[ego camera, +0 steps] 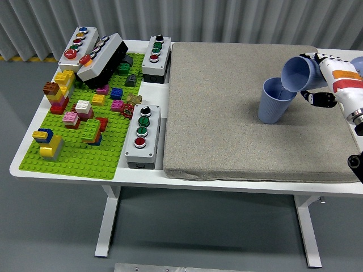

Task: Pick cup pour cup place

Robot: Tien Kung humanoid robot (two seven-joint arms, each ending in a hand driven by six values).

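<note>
Two light blue cups are at the right side of the grey mat. One cup stands upright on the mat. The other cup is tipped on its side, mouth toward the left and down, just above the standing cup's rim. My right hand is shut on this tipped cup, with white fingers over its top and dark fingers below. The left arm is out of view.
A green baseplate with several coloured bricks fills the table's left side. Grey button boxes stand at the back left, beside the mat's far corner and along its left edge. A blue object pokes in at the right edge.
</note>
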